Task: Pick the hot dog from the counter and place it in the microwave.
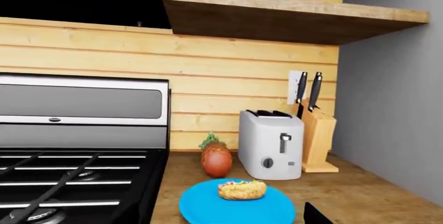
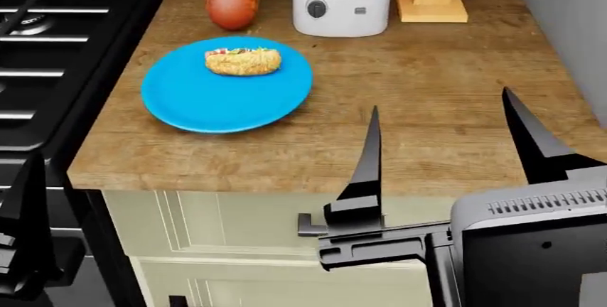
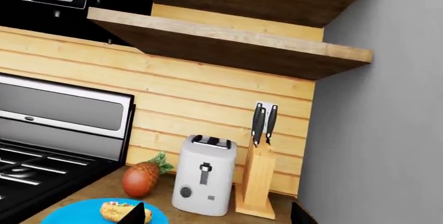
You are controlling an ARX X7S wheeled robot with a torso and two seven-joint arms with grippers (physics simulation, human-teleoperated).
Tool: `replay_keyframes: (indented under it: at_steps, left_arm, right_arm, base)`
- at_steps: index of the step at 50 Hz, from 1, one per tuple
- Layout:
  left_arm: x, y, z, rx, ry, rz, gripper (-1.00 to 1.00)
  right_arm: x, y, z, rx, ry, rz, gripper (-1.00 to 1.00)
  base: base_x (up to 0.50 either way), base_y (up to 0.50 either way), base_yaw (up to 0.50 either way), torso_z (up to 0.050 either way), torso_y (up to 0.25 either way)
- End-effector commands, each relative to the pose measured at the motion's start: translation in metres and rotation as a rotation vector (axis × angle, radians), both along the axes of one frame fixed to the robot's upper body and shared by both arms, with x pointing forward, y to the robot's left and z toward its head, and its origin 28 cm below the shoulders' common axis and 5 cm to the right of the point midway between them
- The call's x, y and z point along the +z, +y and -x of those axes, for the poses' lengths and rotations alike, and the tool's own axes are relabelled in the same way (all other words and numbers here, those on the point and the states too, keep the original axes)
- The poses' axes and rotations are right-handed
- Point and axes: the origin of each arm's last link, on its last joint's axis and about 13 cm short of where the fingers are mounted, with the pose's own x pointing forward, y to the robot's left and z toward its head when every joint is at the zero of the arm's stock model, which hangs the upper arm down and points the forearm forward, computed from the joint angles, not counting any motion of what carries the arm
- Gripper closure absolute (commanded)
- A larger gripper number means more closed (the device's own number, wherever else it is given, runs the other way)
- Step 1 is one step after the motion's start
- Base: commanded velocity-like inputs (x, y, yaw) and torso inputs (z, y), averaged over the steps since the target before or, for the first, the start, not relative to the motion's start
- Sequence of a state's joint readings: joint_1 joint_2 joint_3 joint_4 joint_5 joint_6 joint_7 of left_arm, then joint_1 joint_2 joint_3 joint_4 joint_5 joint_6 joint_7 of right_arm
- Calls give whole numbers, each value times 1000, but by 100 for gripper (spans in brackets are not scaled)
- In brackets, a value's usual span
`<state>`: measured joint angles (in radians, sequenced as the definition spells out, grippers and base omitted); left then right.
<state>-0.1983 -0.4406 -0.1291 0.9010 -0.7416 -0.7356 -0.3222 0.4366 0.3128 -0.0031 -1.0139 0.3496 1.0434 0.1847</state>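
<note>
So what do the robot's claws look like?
The right tool has two thin, black, pointed fingers like blades, fixed to a black bracket on a grey block with a ribbed vent strip. Only a dark black edge of the left tool shows. No cables or markings are visible.

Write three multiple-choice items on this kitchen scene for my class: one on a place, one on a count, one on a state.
1. Where is the hot dog?
A. on the blue plate
B. in the toaster
C. on the stove

2. How many knife handles stick out of the knife block?
A. none
B. two
C. five

3. How is the right claw?
A. shut on the pineapple
B. shut on the plate
C. open, holding nothing

Answers: 1 A, it lies on the plate; 2 B, two black handles show; 3 C, its fingers stand apart over bare counter.
</note>
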Motion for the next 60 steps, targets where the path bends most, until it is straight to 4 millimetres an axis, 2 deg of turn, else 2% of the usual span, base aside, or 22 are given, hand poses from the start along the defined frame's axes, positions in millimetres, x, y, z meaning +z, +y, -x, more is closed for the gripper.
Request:
replay_keyframes:
  at_steps: [1, 3, 31, 45, 52, 57, 58, 60]
  left_arm:
    - [2, 1, -1, 11, -8, 7, -100]
    - [3, 1, -1, 12, -11, 5, -100]
    - [14, 1, -6, 6, -49, -31, -100]
    - [7, -1, -6, -3, -23, -20, -100]
    - [10, 2, -8, 8, -26, -28, -100]
    - [19, 5, -10, -28, -19, -44, -100]
    - [25, 7, -12, -65, 2, -10, -100]
    - [42, 12, -16, -113, 6, -90, -100]
  right_arm:
    - [8, -1, -4, 2, 104, -43, -100]
    - [10, -2, -3, -9, 85, 2, -100]
    - [16, -3, -1, 4, 66, -2, -100]
    - [14, -4, 0, -10, 72, 10, -100]
    - [14, -3, 0, -10, 71, 8, -100]
    - [9, -2, 1, -18, 78, 25, -100]
    - [9, -2, 1, -13, 81, 25, -100]
    - [9, 0, 2, -3, 85, 19, -100]
  base:
    - [0, 0, 0, 0, 0]
    - [475, 0, 0, 0, 0]
    - [500, 0, 0, 0, 0]
    - [500, 0, 0, 0, 1]
    - [500, 0, 0, 0, 1]
    - [169, 0, 0, 0, 2]
    - [0, 0, 0, 0, 0]
    - [0, 0, 0, 0, 0]
